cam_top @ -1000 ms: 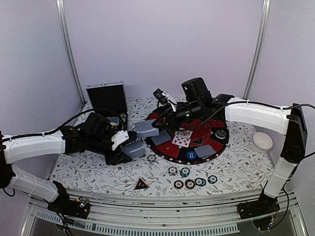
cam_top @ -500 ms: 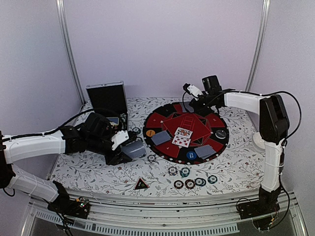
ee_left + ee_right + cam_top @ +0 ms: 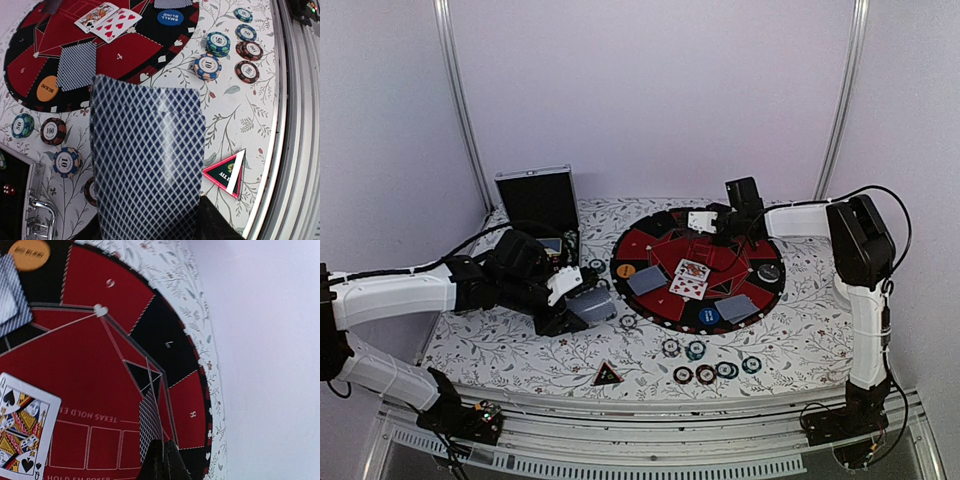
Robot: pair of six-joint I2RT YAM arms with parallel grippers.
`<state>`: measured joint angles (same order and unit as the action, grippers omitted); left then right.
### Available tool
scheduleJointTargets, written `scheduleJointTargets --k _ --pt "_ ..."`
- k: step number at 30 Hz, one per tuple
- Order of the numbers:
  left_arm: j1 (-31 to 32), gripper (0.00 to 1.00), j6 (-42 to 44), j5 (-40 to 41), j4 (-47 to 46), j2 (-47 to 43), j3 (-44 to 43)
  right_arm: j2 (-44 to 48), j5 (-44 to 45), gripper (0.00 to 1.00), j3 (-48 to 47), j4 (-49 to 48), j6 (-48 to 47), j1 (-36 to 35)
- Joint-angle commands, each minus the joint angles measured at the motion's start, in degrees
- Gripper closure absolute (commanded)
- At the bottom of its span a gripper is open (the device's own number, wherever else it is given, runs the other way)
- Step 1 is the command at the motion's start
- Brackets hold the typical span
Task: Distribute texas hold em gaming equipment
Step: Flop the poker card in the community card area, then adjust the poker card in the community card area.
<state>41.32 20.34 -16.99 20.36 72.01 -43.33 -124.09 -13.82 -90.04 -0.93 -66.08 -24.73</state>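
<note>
My left gripper (image 3: 578, 305) is shut on a deck of grey-blue-backed cards (image 3: 147, 165) and holds it above the table, left of the mat; the deck hides its fingertips. My right gripper (image 3: 718, 222) is shut on a single card (image 3: 152, 410), seen edge-on, held over the far side of the round red-and-black mat (image 3: 660, 245). On the mat lie two face-up cards (image 3: 691, 280), face-down cards (image 3: 646, 281), and the orange (image 3: 625, 270), blue (image 3: 709, 316) and black (image 3: 769, 272) buttons. Several chips (image 3: 706, 374) and the red-black triangle (image 3: 608, 374) lie near the front edge.
The open silver-edged black case (image 3: 537, 200) stands at the back left behind my left arm. More chips (image 3: 53, 131) lie on the floral cloth between the case and the mat. The metal rail (image 3: 295, 125) runs along the table's front edge.
My right arm left the deck with a card, swung to the far side of the mat, and now holds the card lower over the mat's far side. The left arm has not moved.
</note>
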Motion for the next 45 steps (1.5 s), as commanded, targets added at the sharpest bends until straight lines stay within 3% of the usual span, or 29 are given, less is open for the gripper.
scheduleJointTargets --k 1,22,25,28,37,41,44,45 --pt "-1.1 0.53 0.4 -1.3 -1.5 0.8 -0.7 -3.0 -0.9 0.98 3.2 0.6 -13.1 0.1" --pt "-1.4 0.53 0.3 -1.5 -1.3 1.0 -0.9 1.2 -6.3 0.97 8.9 11.6 -24.8 3.4" --pt "-1.4 0.53 0.3 -1.5 -1.3 1.0 -1.0 1.8 -5.7 0.89 9.6 11.8 -26.0 3.5" --pt "-1.5 0.53 0.2 -1.5 -1.3 1.0 -1.0 2.6 -4.3 0.74 10.4 11.8 -26.7 3.6" --pt "-1.6 0.53 0.3 -1.5 -1.3 0.4 -1.0 9.8 -1.3 0.6 14.3 11.7 -26.5 4.1" --pt "-1.6 0.53 0.3 -1.5 -1.3 0.1 -0.9 14.8 -4.0 0.56 15.3 6.5 -21.0 4.9" --pt "-1.6 0.53 0.3 -1.4 -1.2 -0.2 -1.0 15.6 -7.6 0.42 10.9 3.0 -1.4 5.5" --pt "-1.6 0.53 0.3 -1.3 -1.2 -0.2 -1.0 14.5 -7.0 0.4 7.5 3.8 9.9 5.6"
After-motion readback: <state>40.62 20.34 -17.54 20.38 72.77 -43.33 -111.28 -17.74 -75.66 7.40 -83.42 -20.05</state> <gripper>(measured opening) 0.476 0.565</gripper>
